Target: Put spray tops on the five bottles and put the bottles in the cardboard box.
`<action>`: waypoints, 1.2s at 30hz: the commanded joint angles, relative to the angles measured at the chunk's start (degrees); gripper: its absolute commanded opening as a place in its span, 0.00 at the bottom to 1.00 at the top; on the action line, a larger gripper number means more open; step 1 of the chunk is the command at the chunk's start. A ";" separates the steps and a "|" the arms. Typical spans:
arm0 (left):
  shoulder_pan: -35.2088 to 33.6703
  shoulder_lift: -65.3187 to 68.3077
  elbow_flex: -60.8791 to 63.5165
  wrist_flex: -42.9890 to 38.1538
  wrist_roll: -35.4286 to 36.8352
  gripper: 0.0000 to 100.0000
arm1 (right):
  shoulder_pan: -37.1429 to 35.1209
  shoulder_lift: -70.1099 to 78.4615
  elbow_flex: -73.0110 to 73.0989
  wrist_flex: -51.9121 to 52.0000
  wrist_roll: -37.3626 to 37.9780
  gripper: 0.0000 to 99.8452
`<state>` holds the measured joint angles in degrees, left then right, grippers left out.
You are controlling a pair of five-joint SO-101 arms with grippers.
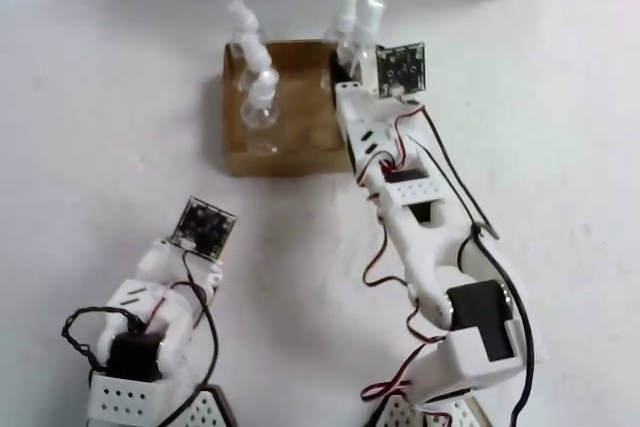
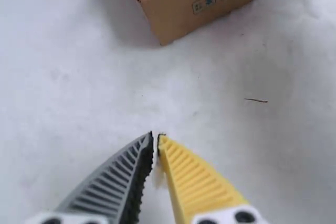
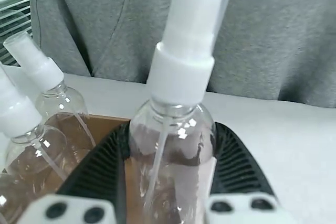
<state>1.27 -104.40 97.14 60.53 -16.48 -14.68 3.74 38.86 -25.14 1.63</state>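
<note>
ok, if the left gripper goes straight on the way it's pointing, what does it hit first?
Probably the bare table just past the shut left gripper, which seems angled down. If it skimmed the surface, the cardboard box corner comes next. Depth is unclear.

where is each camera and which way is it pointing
High view: fixed above the table, looking down at the cardboard box; both arms show, the right arm stretched to the box.
Left wrist view: on the left arm, facing down at table and a box corner; the shut left gripper shows.
Right wrist view: on the right arm, facing across the box; the right gripper clamps a spray-topped bottle.
Shared: all three show the box.
</note>
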 commanded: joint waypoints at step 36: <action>-0.48 -0.40 -0.18 -0.44 -0.62 0.02 | -1.63 4.35 5.01 -10.77 1.05 0.02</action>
<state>1.27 -104.40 97.14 60.53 -16.66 -16.44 8.48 44.57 -34.55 2.07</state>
